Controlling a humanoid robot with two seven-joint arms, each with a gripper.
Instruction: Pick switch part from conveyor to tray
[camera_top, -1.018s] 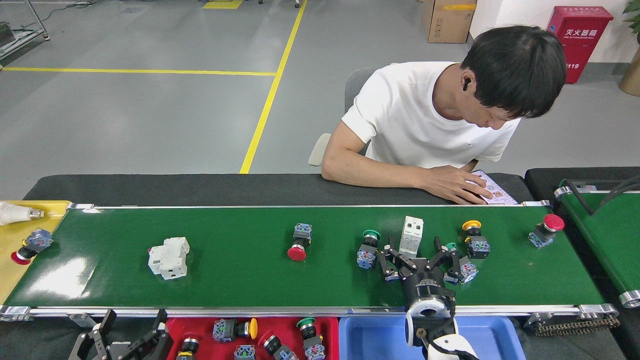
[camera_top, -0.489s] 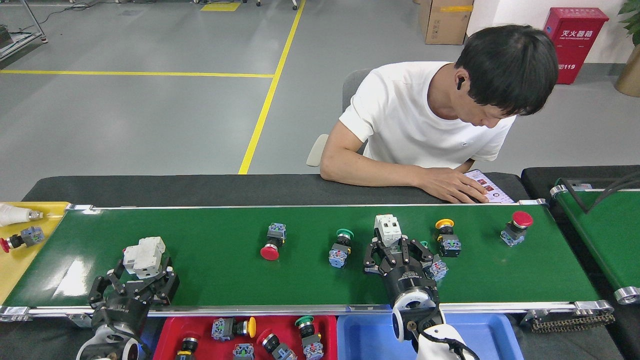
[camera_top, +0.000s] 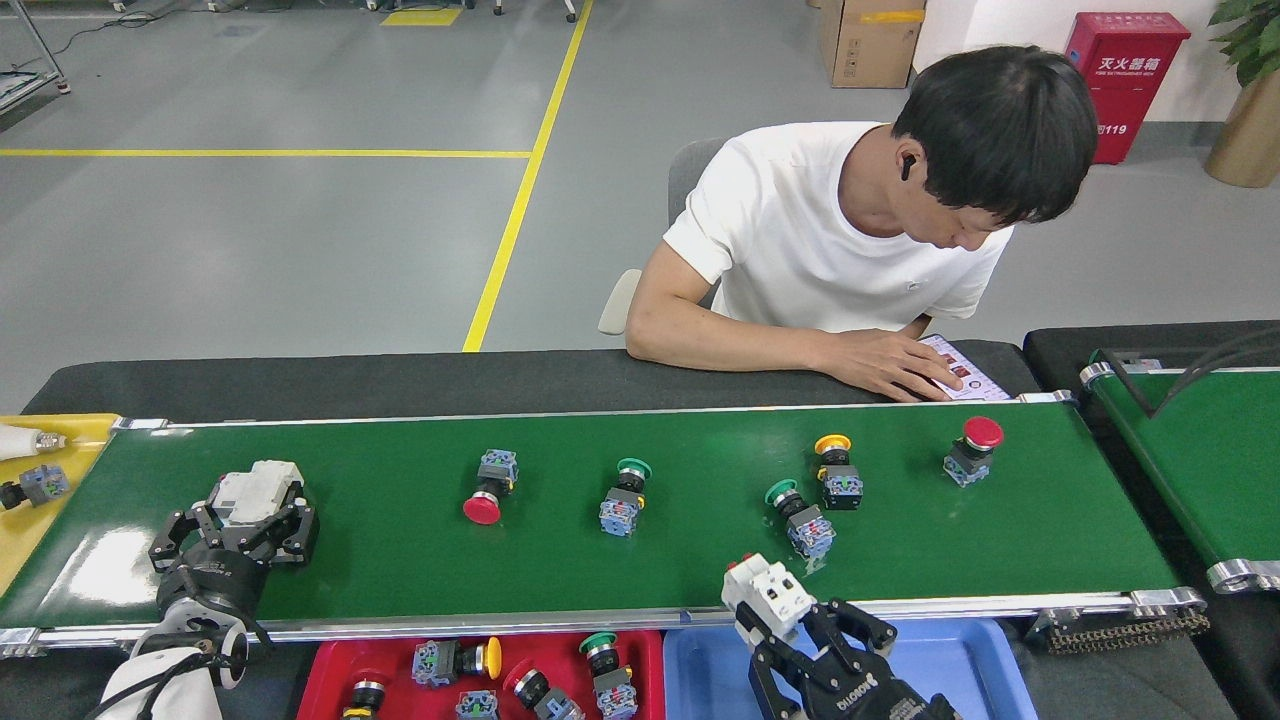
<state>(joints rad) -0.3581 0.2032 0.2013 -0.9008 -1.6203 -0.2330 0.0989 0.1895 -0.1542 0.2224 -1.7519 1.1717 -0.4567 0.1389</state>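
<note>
Our right tool (camera_top: 790, 625) grips a white breaker (camera_top: 768, 597) at the near rail of the conveyor (camera_top: 700, 560), just above the blue tray (camera_top: 960, 655). Our left tool (camera_top: 245, 520) is closed around a second white breaker (camera_top: 255, 488) on the belt's left end. Push-buttons lie on the green belt — a red one (camera_top: 487, 490), a green one (camera_top: 625, 495), another green (camera_top: 798, 515), a yellow (camera_top: 836, 470), a red (camera_top: 972, 450). A red tray (camera_top: 330, 665) holds more buttons.

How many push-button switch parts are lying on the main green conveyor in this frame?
5, left to right on the conveyor: red-capped, green-capped, another green-capped, yellow-capped, red-capped. None looks hidden.
</note>
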